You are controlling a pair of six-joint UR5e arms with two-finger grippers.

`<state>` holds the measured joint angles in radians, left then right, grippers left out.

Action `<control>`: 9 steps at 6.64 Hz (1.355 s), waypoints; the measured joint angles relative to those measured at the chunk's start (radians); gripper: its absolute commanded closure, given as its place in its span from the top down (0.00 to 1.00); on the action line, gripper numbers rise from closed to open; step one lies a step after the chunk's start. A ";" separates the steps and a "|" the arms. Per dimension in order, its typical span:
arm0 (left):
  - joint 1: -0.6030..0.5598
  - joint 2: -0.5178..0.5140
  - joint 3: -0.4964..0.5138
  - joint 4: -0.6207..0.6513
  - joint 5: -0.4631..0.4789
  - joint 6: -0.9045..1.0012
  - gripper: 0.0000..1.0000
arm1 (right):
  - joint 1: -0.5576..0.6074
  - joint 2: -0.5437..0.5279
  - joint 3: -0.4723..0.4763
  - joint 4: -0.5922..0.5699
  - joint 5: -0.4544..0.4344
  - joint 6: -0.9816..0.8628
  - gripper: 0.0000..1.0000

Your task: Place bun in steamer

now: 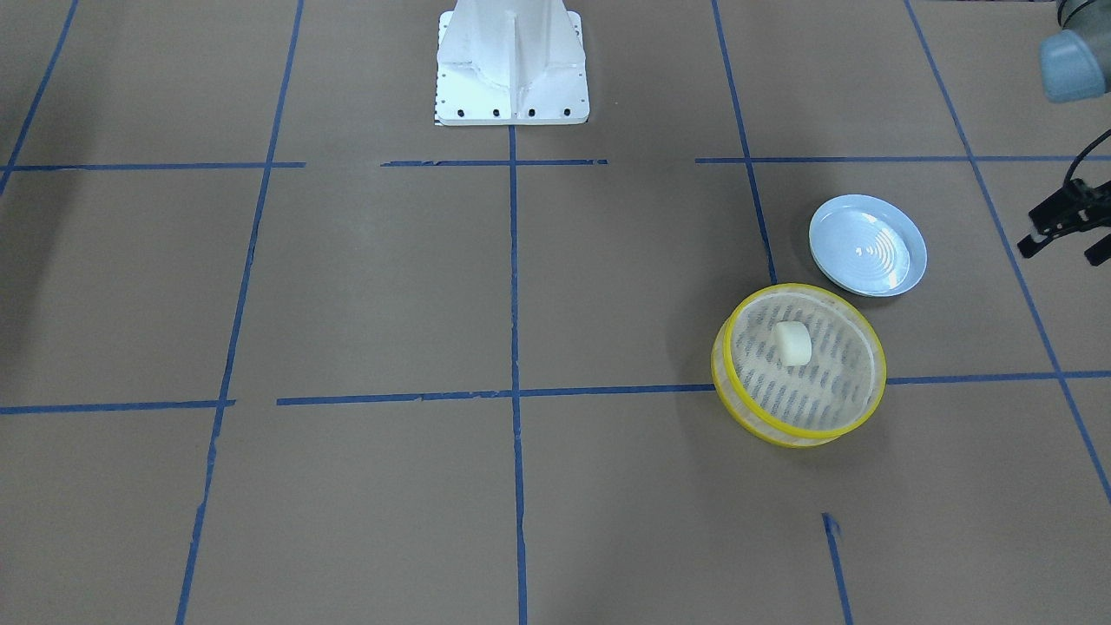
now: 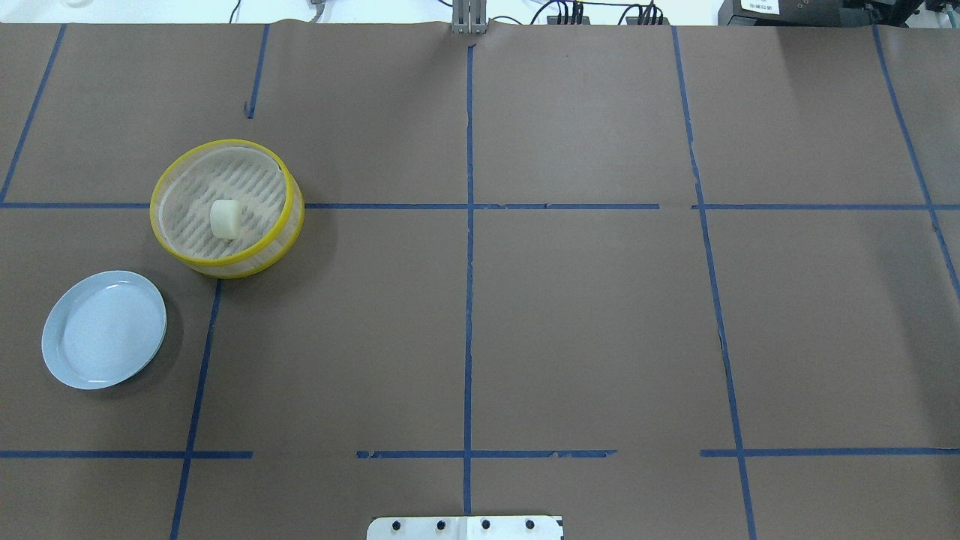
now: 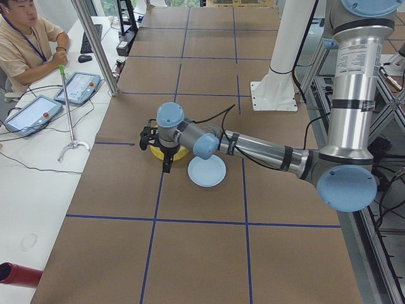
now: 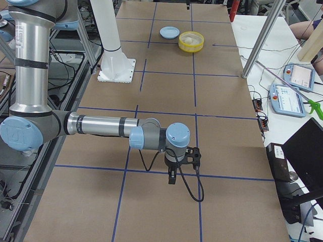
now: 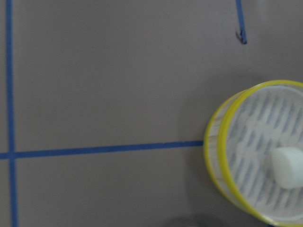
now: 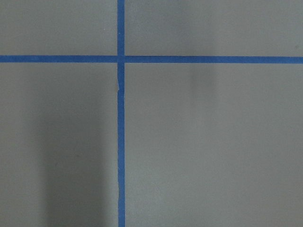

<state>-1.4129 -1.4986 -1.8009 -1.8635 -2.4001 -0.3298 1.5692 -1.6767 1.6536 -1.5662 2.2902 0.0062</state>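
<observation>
— What's on the bench (image 2: 525, 337), starting from the left?
— A pale blue plate (image 2: 103, 330). Near it is the steamer (image 2: 247, 264), with the bun (image 2: 225, 219) on its slotted bottom.
— And the grippers?
— The left gripper (image 1: 1063, 250) hangs near the plate, fingers spread and released. The right gripper (image 4: 172, 177) is well apart; it is open too.

The surface (image 2: 585, 337) is covered in brown paper, marked into squares by blue tape lines (image 2: 469, 300). On the operators' side stands a white desk (image 3: 38, 202) with two teach pendants (image 3: 79, 87), cables and a seated man (image 3: 25, 44). Slanted metal posts (image 3: 95, 44) rise beside it.
</observation>
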 measured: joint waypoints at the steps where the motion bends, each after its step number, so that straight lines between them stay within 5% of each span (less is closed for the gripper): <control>1: -0.081 0.085 -0.003 0.003 0.000 0.155 1.00 | 0.000 0.000 0.000 0.000 0.000 0.000 1.00; 9: -0.241 0.130 -0.009 0.298 0.061 0.478 1.00 | 0.000 0.000 0.000 0.000 0.000 0.000 1.00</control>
<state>-1.6540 -1.3686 -1.8097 -1.5657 -2.3389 0.1482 1.5692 -1.6766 1.6536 -1.5662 2.2902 0.0062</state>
